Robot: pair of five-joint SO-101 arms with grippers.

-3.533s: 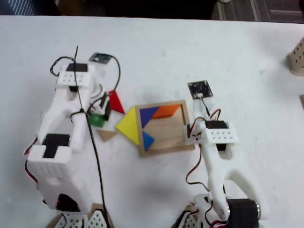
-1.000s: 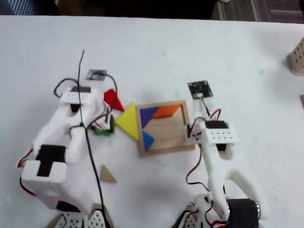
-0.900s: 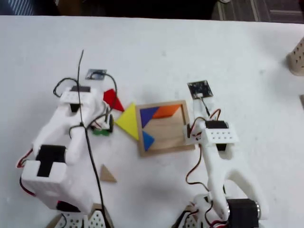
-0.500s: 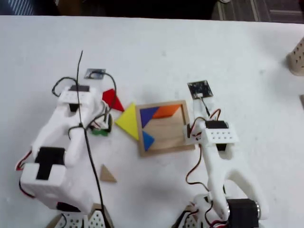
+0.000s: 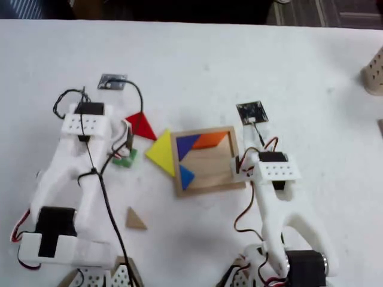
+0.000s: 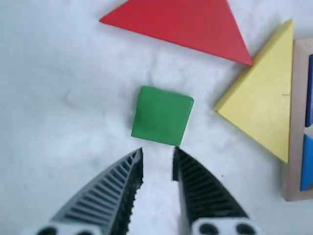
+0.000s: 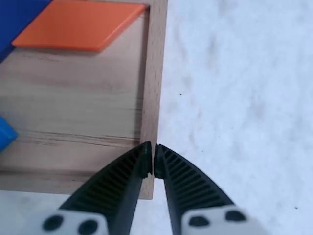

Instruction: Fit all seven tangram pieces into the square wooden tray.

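Tangram pieces lay split between the square wooden tray (image 5: 209, 186) at mid-table and the white table (image 5: 299, 72) to its side, four of the seven still outside. Nearest the action was the green square (image 6: 162, 116), flat on the table just beyond the left gripper (image 6: 158, 157), whose jaws stood slightly parted and held nothing. The red triangle (image 6: 181, 22) sat just past the square. The yellow triangle (image 6: 264, 110) lay against the tray's outer wall. A small tan triangle (image 5: 135, 219) lay well apart, nearer the arm bases.

The gap between the left jaws looked narrower than the square. To my eye, coming down like that would shove the piece along instead of catching it. A pushed square could knock the yellow triangle, and that in turn could shift the tray.

The right gripper (image 7: 151, 159) was closed on nothing, its tips over the tray's rim on the side away from the loose pieces. Whether they actually pressed on the wood to steady it, I couldn't tell.

Inside the tray sat a dark blue triangle (image 5: 187, 145) and an orange parallelogram (image 5: 210, 139) along the far edge. A small blue triangle (image 5: 186, 177) sat by the wall where the yellow triangle leaned. The rest of the floor showed bare wood.
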